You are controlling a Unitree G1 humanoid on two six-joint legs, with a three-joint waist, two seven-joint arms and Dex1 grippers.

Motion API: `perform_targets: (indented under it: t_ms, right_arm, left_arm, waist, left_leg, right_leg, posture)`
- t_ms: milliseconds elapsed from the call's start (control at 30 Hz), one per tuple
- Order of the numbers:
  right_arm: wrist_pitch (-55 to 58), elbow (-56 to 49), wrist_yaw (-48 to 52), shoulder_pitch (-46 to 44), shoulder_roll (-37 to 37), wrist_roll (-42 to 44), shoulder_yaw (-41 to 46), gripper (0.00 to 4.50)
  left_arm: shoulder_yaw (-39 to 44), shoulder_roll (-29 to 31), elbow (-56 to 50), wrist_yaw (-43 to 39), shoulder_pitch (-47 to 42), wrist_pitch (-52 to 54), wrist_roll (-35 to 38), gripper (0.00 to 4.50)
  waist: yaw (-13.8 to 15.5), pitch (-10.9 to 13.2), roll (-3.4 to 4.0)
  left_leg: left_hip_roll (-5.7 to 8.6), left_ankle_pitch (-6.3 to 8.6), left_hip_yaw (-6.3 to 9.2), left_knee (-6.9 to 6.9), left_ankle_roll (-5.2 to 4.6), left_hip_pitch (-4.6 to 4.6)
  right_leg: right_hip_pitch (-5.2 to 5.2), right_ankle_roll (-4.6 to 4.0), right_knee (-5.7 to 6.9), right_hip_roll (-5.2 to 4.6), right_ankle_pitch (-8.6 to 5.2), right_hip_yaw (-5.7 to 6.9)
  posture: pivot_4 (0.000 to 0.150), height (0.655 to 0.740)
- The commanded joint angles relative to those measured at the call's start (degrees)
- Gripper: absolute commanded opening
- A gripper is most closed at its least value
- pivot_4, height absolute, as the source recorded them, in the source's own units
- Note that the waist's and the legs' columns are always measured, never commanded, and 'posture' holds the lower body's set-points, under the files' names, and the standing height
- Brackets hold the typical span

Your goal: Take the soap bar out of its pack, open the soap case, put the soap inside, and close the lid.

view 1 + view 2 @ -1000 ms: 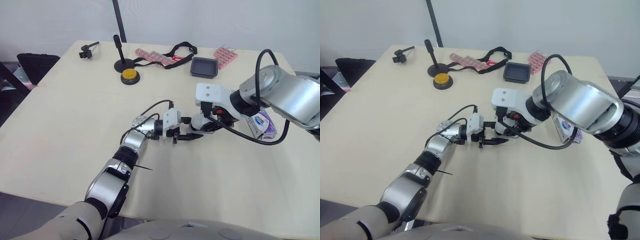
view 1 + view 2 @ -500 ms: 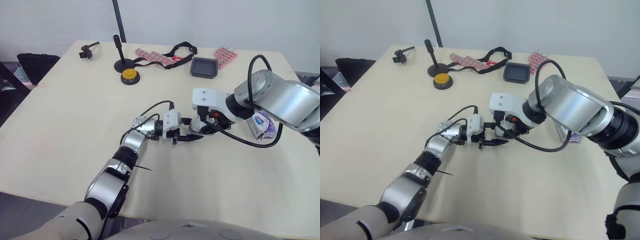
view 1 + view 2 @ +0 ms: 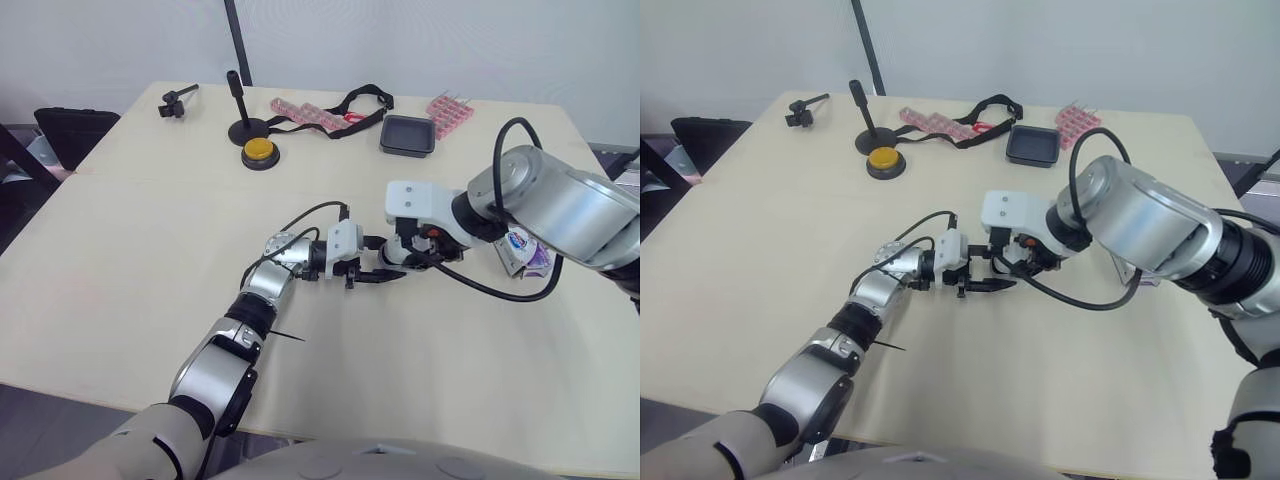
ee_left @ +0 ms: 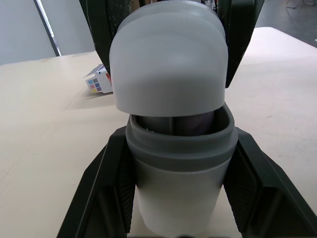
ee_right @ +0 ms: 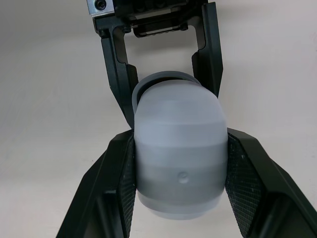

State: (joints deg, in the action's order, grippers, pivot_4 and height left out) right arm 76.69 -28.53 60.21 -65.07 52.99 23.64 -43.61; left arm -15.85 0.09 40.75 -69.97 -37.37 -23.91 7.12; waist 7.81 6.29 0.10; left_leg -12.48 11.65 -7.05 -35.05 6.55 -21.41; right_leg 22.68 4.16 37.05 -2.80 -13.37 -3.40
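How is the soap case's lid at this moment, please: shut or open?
Open: the lid sits tilted above the base, leaving a gap.

One soap case (image 4: 178,163) with one lid (image 4: 168,59), and one soap pack (image 3: 525,250) at three o'clock. Toward twelve o'clock lie one yellow button (image 3: 259,151), one black tray (image 3: 408,134), one black stand (image 3: 240,110), one strap (image 3: 365,100), one small clamp (image 3: 175,101) and two pink blister packs (image 3: 305,110) (image 3: 451,113).

soap pack (image 3: 530,258) half hidden behind right arm (image 3: 560,200), soap case (image 4: 178,148) contents shadowed, unclear
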Motion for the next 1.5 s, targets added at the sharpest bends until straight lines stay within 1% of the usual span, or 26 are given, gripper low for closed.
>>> perform_targets:
  t_ms: [33,267,433,800,967,1500]
  right_arm:
    - [1.0,-1.2,0.8,0.7,-1.3,1.4,0.0,1.96]
    - [1.3,-1.3,2.0,0.4,-1.1,2.1,1.1,1.96]
    - [-0.6,-2.5,2.6,0.8,0.2,1.0,0.0,1.96]
    - [-10.3,-2.9,4.9,2.6,1.4,-3.8,-0.8,1.96]
    - [-12.9,-2.5,6.5,3.1,1.8,-6.1,-1.2,1.96]
    - [-12.9,-1.2,8.5,4.0,0.6,-10.0,-1.2,1.96]
  left_arm:
    - [1.0,-0.7,-1.1,1.0,-0.5,-0.8,1.2,1.90]
    - [1.1,-0.7,-0.8,1.0,-0.6,-0.9,1.1,1.90]
    - [1.2,-0.7,-0.6,0.9,-0.8,-0.9,1.1,1.90]
    - [1.3,-0.5,-0.2,1.3,-1.2,-1.1,0.7,1.90]
    - [1.4,-0.4,0.0,1.3,-1.4,-1.3,0.7,1.90]
    - [1.1,-0.5,-0.1,1.3,-1.1,-1.1,0.7,1.90]
  waist:
    - [0.0,0.0,0.00]
    - [0.0,0.0,0.00]
    - [0.0,0.0,0.00]
    - [0.0,0.0,0.00]
    - [-0.1,0.0,0.00]
    - [-0.2,0.0,0.00]
  left_leg:
    - [0.00,0.00,0.00,0.00,0.00,0.00]
    - [0.00,0.00,0.00,-0.01,0.00,0.00]
    - [0.00,0.00,0.00,-0.02,0.00,0.01]
    - [0.00,0.00,0.00,-0.02,0.00,-0.01]
    - [0.00,-0.01,0.00,-0.03,-0.01,0.00]
    - [0.00,-0.02,0.00,-0.10,-0.04,0.00]
  right_leg:
    - [0.00,0.00,0.00,0.00,0.00,0.00]
    - [0.02,0.00,-0.01,0.00,0.00,0.01]
    - [0.03,0.00,-0.01,-0.01,0.00,0.01]
    - [0.02,0.00,0.02,-0.01,0.00,0.00]
    - [0.02,0.00,0.05,-0.01,0.00,-0.01]
    - [0.01,-0.02,0.11,-0.03,0.01,-0.02]
  posture:
    - [0.150,0.7395]
    - [0.150,0.7395]
    - [0.150,0.7395]
    - [0.150,0.7395]
    - [0.150,0.7395]
    - [0.150,0.7395]
